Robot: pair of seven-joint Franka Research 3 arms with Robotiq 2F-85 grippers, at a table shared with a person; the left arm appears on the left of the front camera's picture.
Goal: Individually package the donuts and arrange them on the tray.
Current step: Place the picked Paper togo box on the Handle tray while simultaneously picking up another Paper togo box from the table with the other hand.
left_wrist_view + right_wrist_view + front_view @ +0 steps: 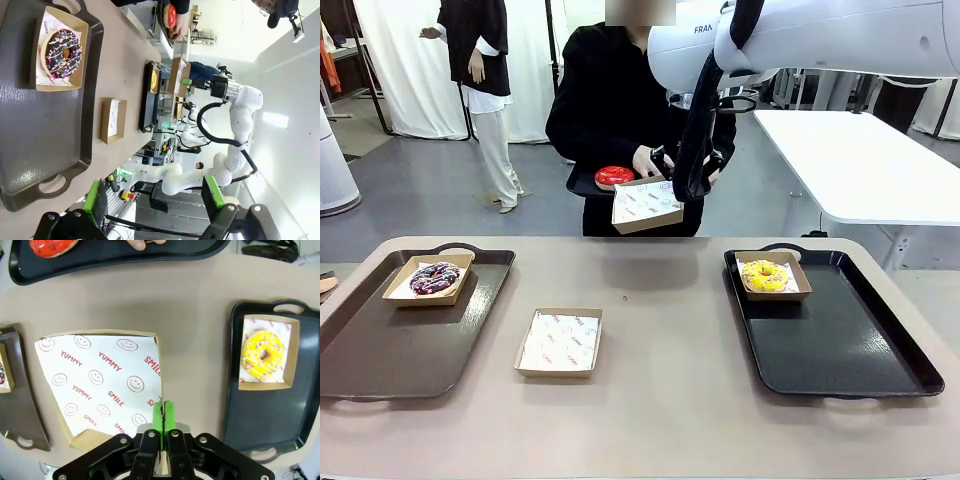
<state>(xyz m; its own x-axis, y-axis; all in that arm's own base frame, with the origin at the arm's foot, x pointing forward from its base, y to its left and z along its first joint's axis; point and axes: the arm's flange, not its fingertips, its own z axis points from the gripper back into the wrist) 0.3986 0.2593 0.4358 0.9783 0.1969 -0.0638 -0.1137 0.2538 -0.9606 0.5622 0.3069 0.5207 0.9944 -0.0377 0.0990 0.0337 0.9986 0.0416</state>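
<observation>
**Cardboard box [647,205] in right gripper [690,195]: 3 donuts, 4 boxes, 3 trays counted**

Front view: the right gripper is clamped on one edge of the cardboard box, which is paper-lined, tilted and held in the air over the table. Just behind it a person holds a small black tray [582,183] carrying 1 red donut [614,177]. Two large trays sit on the table. The left tray [380,345] carries 1 purple donut [435,278] in its own box. The right tray [840,345] carries 1 yellow donut [765,275], also boxed, at its far corner. 1 loose box [560,342] with nothing in it lies on the table between the trays.

Left wrist view: the left gripper [154,197] is spread wide with nothing between its green pads [95,200], near the left tray's handle end. The purple donut lies at that tray's other end.

Right wrist view: the right gripper's pads are pressed together on the rim of the cardboard box. Its printed liner is bare. The yellow donut sits boxed on the right tray. The red donut is at the top edge on the small black tray.
</observation>
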